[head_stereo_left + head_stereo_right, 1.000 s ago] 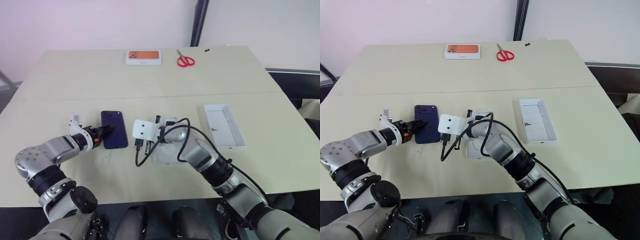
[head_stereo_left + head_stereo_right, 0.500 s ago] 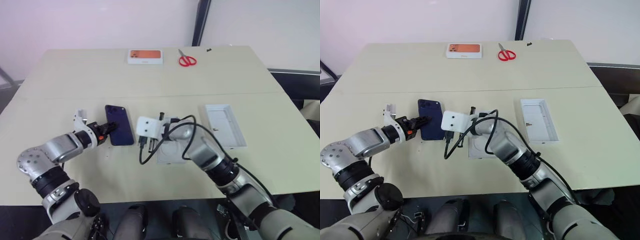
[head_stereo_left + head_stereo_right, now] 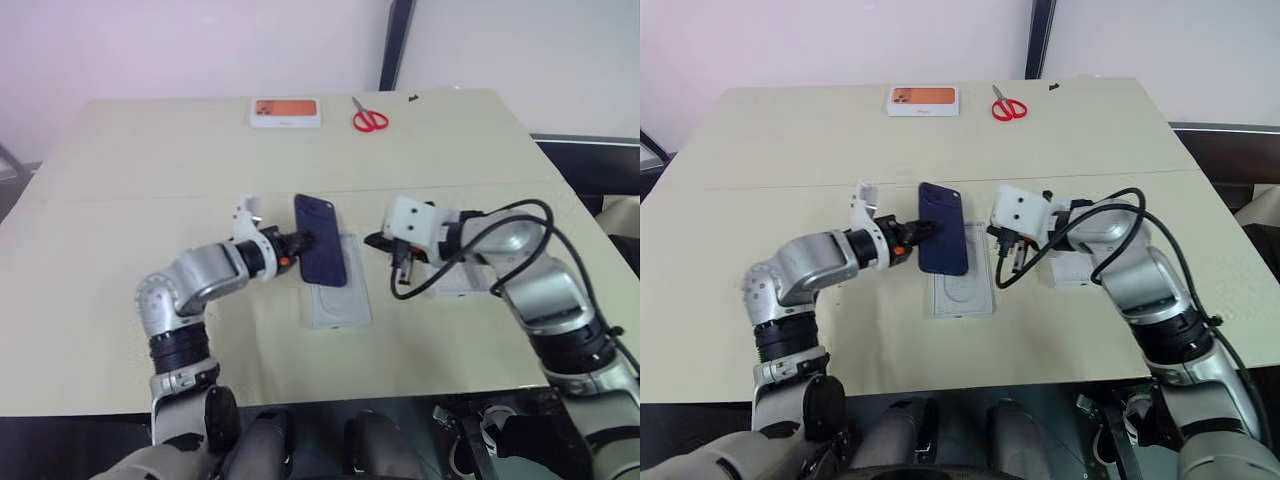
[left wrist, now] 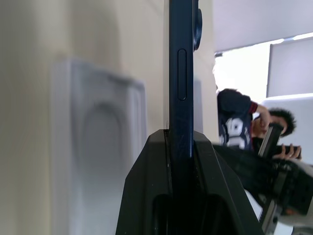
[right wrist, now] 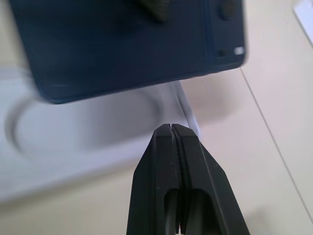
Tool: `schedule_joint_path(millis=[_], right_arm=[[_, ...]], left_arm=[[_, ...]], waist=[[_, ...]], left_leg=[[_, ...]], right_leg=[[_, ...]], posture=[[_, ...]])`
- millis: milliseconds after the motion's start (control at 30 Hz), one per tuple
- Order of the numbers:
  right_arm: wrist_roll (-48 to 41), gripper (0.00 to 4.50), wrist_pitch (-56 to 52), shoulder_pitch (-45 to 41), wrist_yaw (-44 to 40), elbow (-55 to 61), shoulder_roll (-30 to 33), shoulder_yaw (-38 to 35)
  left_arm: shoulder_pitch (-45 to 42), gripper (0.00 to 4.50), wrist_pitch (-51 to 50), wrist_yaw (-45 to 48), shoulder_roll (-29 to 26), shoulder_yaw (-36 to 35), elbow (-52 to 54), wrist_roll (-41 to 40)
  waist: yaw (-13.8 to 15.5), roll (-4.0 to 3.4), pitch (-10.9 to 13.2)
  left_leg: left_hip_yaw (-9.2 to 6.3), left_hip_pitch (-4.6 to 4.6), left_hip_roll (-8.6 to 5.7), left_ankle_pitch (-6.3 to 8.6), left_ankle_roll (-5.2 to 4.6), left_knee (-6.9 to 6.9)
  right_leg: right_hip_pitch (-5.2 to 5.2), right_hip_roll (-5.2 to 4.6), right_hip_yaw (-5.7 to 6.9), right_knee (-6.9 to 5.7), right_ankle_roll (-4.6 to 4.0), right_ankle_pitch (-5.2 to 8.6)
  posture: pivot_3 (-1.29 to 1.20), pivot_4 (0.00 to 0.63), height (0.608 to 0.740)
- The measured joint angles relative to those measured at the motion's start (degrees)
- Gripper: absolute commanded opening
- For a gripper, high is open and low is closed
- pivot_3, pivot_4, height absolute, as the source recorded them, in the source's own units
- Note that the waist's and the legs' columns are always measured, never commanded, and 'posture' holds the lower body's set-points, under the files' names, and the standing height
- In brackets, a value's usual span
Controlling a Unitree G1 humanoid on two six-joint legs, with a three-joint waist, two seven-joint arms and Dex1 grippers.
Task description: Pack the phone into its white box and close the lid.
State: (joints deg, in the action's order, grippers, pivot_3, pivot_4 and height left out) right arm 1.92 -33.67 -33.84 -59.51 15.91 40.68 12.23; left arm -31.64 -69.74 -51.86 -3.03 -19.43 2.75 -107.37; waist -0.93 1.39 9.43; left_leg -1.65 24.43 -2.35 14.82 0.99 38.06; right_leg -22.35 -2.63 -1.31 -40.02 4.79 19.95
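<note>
Phone (image 3: 943, 241) now hanging clear of the table (image 3: 790, 140), clamped edge-on between the left gripper (image 3: 923, 231) fingers and tilted over the thin white insert (image 3: 962, 285); a second ago lying flat on the tabletop, well off toward the robot's left, with those fingers only closing on its edge. Oval recess of the insert showing just beyond the phone in the left wrist view. Right gripper (image 5: 172, 128) having swung away to the robot's right, off the insert and now sitting beside the phone's far edge, fingers pressed together on nothing. White box (image 3: 1072, 270) lying partly hidden behind that right wrist. Farther out, at the table's far edge, resting unmoved: white box with an orange picture (image 3: 923, 100) and red scissors (image 3: 1007, 105). Printing on it too small to read.
</note>
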Motion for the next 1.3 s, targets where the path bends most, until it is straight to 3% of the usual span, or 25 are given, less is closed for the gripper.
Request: schedule_joint_path(millis=[167, 333, 500, 633, 667, 833, 1033, 1167, 1267, 1300], right_arm=[[-1.07, 0.0, 0.81, 1.7, 0.03, -0.3, 2.18, -0.43], [-1.78, 0.0, 0.93, 2.19, 0.12, -0.25, 2.8, -0.43], [-2.23, 0.0, 1.25, 2.19, 0.44, -0.25, 2.79, -0.39], [-2.27, 0.0, 1.57, 2.18, 0.67, -0.26, 2.76, -0.24], [-2.28, 0.0, 1.58, 2.18, 0.7, -0.27, 2.73, -0.17], [-2.33, 0.0, 1.58, 2.13, 0.84, -0.27, 2.44, 0.4], [-2.85, 0.0, 1.59, 2.05, 1.18, -0.27, 2.0, 0.61], [-2.84, 0.0, 1.78, 2.1, 1.27, -0.29, 2.08, 0.76], [-2.79, 0.0, 2.11, 2.35, 1.21, -0.54, 2.18, 1.01], [-2.69, 0.0, 2.42, 2.35, 1.19, -0.71, 2.24, 1.17]], left_arm=[[3.64, 0.02, 6.95, -3.46, -3.12, 8.86, 4.85, -3.52], [5.07, 0.02, 11.29, -3.58, -6.56, 13.33, 7.45, -4.02], [6.35, 2.2, 13.55, -1.52, -8.26, 15.64, 8.83, -4.23], [6.58, 4.34, 14.15, 0.99, -9.83, 16.57, 9.27, -4.45], [6.64, 4.43, 14.01, 1.76, -10.47, 16.73, 9.44, -4.53], [6.88, 4.43, 11.62, 6.3, -15.86, 17.81, 9.5, -4.57], [6.59, 4.43, 7.28, 15.46, -30.7, 18.08, 9.5, -4.22], [4.26, 4.43, 6.38, 29.26, -41.86, 15.24, 9.4, 6.99], [2.67, 3.61, 8.99, 43.64, -47.97, 13.82, 9.67, 20.79], [2.27, 3.15, 9.64, 48.56, -49.46, 14.66, 9.75, 25.2]], waist=[[0.39, 0.0, 0.0], [0.5, 0.0, 0.0], [0.5, 0.0, 0.0], [0.53, 0.0, 0.0], [0.5, 0.0, 0.0], [0.39, 0.0, 0.0], [0.28, -0.02, 0.01], [0.37, -0.06, 0.04], [0.38, -0.1, 0.04], [0.39, -0.12, 0.05]], left_leg=[[0.0, 0.01, -0.01, 0.0, -0.01, 0.06], [0.0, 0.01, -0.01, -0.01, -0.01, 0.1], [0.0, 0.01, -0.01, -0.01, -0.01, 0.1], [-0.01, 0.01, -0.01, -0.01, -0.02, 0.11], [-0.01, 0.0, -0.01, -0.01, -0.02, 0.1], [-0.01, 0.0, -0.01, -0.01, -0.02, 0.1], [-0.03, 0.0, 0.0, -0.01, -0.02, 0.06], [-0.03, 0.0, -0.01, -0.01, -0.02, 0.04], [-0.01, 0.0, -0.03, -0.01, -0.02, -0.02], [-0.01, 0.0, -0.03, -0.01, -0.02, -0.04]], right_leg=[[0.06, 0.0, 0.01, 0.04, 0.0, 0.0], [0.09, 0.0, 0.02, 0.05, -0.01, 0.0], [0.11, 0.0, 0.03, 0.08, -0.01, 0.01], [0.13, 0.0, 0.03, 0.1, -0.01, 0.01], [0.13, 0.01, 0.03, 0.1, -0.01, 0.01], [0.13, 0.02, 0.03, 0.1, -0.01, 0.01], [0.11, 0.03, 0.04, 0.1, -0.02, 0.02], [0.12, 0.04, 0.07, 0.14, -0.04, 0.02], [0.16, 0.04, 0.07, 0.26, -0.04, 0.03], [0.2, 0.04, 0.06, 0.3, -0.04, 0.02]], posture=[[0.0, 0.15, 0.74], [0.0, 0.15, 0.74], [0.0, 0.15, 0.74], [0.0, 0.15, 0.74], [0.0, 0.15, 0.74], [0.0, 0.15, 0.74], [0.0, 0.15, 0.74], [0.0, 0.15, 0.74], [0.0, 0.15, 0.74], [0.0, 0.15, 0.74]])
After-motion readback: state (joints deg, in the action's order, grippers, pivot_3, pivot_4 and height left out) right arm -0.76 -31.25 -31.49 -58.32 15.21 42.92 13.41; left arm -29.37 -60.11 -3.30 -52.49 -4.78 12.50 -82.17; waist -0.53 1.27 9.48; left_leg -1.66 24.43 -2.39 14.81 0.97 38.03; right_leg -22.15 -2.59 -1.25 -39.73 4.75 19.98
